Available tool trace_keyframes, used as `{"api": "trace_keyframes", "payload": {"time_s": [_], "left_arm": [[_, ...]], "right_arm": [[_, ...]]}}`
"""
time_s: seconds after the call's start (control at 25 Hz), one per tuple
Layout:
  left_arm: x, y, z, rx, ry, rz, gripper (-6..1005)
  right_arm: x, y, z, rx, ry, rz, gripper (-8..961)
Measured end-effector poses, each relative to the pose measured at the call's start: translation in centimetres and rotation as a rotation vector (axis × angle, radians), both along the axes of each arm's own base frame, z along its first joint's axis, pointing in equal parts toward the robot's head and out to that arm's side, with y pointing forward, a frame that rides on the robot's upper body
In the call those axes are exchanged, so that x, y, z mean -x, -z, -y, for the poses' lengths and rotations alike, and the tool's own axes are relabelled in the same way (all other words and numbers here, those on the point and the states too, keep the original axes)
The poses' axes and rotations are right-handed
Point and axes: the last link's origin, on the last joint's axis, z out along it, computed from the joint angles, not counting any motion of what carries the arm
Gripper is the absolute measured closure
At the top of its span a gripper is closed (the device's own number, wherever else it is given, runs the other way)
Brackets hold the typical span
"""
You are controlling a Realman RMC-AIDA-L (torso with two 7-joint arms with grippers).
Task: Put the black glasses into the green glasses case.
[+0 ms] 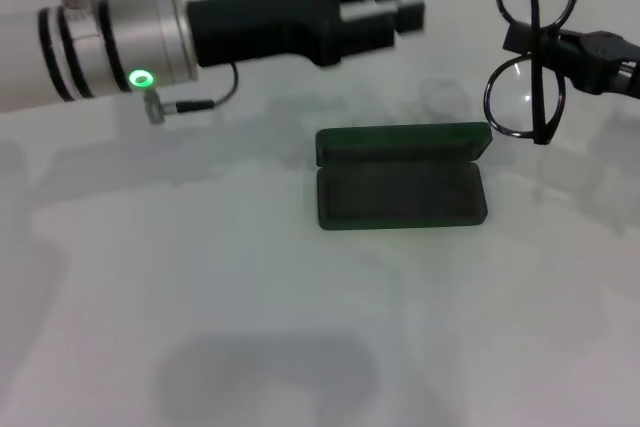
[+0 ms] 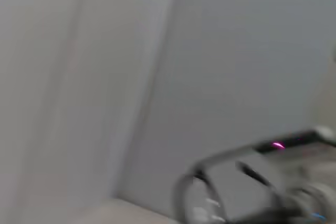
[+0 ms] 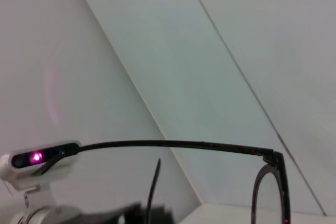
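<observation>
Black frame, clear roundish lenses: the black glasses [image 1: 532,47] hang in the air, pinched by my right pincer [image 1: 560,49], which comes in from the right edge of the head view and grips the frame about the bridge, one lens above the pinch and one below it. Temples look unfolded; the right wrist view shows one long slim temple [image 3: 173,144] running straight out from the hinge. The green glasses case [image 1: 401,177] lies open on the bench [image 1: 200,327], below that pincer and towards the robot's left of it, lid laid back, dark lined tray facing up. Nothing in the tray yet.

Left pincer [image 1: 400,4] hovers above the bench, beyond the case and to its left, prongs spread, holding nothing.

Handling, my reading: the glasses are light, thin, stiff in the frame but easily bent at the hinges, and the lenses will scratch or smear. I judge the grip at the bridge sound; I would not squeeze a lens or a temple. With the temples out they may not sit within the tray, which is about as wide as the frame, so folding could be needed. Case looks hard and may slide if nudged.

Bench is plain white, smooth, faintly glossy. Behind it a pale wall with panel seams; little else to see
</observation>
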Motion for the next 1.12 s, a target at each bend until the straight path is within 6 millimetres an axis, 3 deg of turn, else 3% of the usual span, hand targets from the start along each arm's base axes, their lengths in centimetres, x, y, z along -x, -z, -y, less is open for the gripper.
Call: {"api": "trace_keyframes", "payload": {"time_s": [0.24, 0.56, 1.12], "left_arm": [[-2.7, 1.7, 1.7, 0.173, 0.127, 0.004, 442], [-5.2, 2.7, 1.7, 0.245, 0.155, 0.016, 442], [-5.4, 2.7, 1.5, 0.242, 0.15, 0.016, 442]], "right_arm": [[0.6, 0.3, -0.3, -0.02, -0.028, 0.008, 858], [1.1, 0.9, -0.4, -0.017, -0.055, 0.026, 858], [1.8, 2.5, 0.5, 0.055, -0.103, 0.044, 858]]}}
